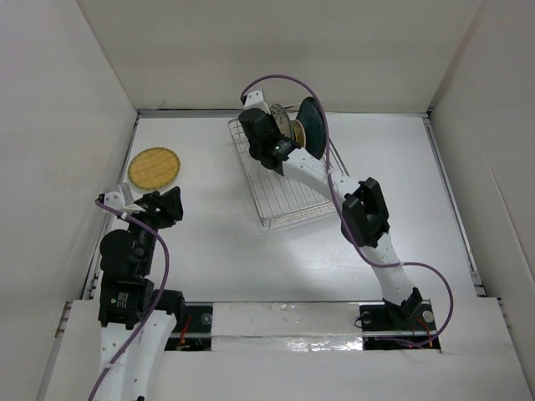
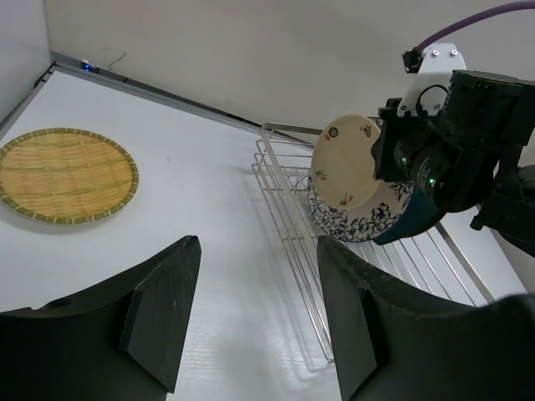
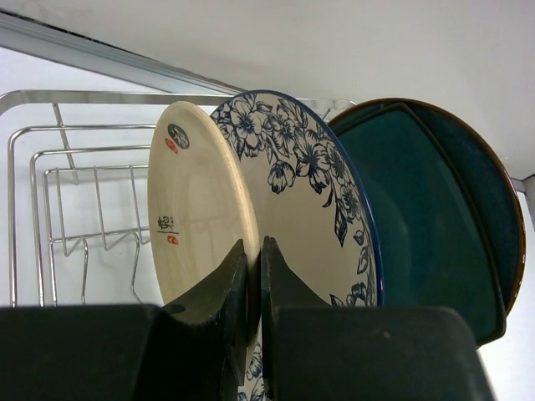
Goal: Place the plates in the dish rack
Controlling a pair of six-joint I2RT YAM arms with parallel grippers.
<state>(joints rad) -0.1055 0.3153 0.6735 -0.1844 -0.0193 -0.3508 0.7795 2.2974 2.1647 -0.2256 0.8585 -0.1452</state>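
In the right wrist view my right gripper (image 3: 257, 251) is shut on the rim of a cream plate (image 3: 192, 200) with small red and black marks. The plate stands upright in the dish rack (image 3: 50, 159). Right behind it stand a white plate with a blue flower pattern (image 3: 309, 184) and a dark teal plate (image 3: 426, 209). From above, the right gripper (image 1: 272, 134) is at the far end of the silver wire rack (image 1: 284, 200). A yellow woven plate (image 1: 155, 167) lies flat on the table at the left. My left gripper (image 1: 167, 205) hovers open and empty, just short of it.
White walls enclose the table on three sides. The rack (image 2: 292, 192) sits angled in the middle, its near prongs holding nothing. In the left wrist view the yellow plate (image 2: 63, 174) lies to the left, with bare table between it and the rack.
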